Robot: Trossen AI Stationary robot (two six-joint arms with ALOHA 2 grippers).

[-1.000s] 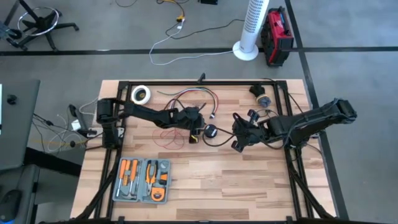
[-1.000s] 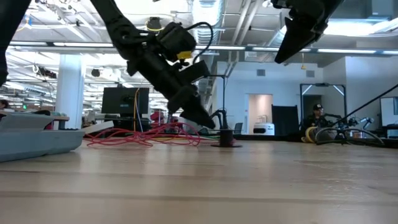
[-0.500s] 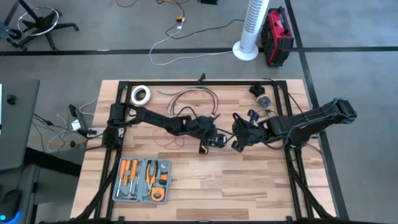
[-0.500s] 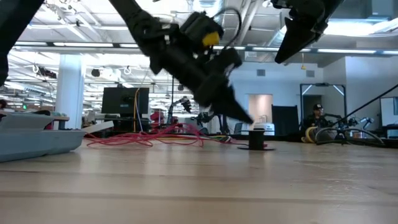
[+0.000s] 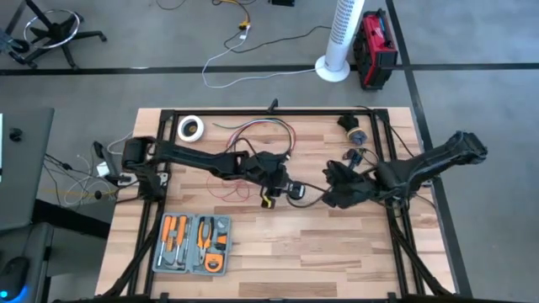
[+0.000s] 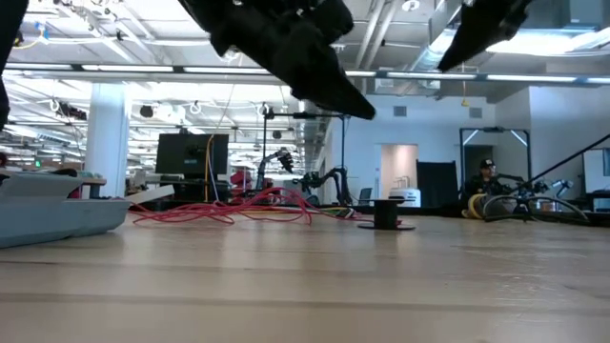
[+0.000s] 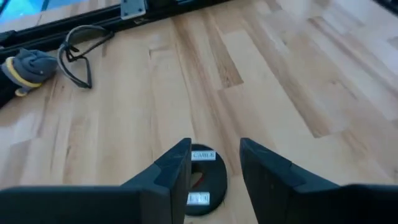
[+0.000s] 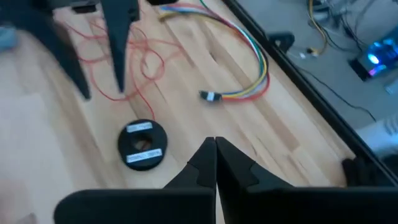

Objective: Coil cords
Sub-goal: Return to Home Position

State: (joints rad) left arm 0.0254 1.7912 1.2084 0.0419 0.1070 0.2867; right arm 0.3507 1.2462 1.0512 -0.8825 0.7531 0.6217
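The cords are one thin red wire lying in a loose tangle on the wooden table, left of a small black spool that stands on its flat flange. My left gripper is open and hangs above the spool, clear of it in the low view. My right gripper is shut and held above the table, right of the spool, touching nothing.
A case of orange-handled tools lies near the front left. A tape roll and a multi-coloured wire bundle lie by the far frame rail. Small black parts sit at the far right.
My left gripper has gone toward the table's right edge low over the table, then risen clear. The black spool has slid along the table toward the right and now stands alone. My right gripper has drawn back a little toward the right edge.
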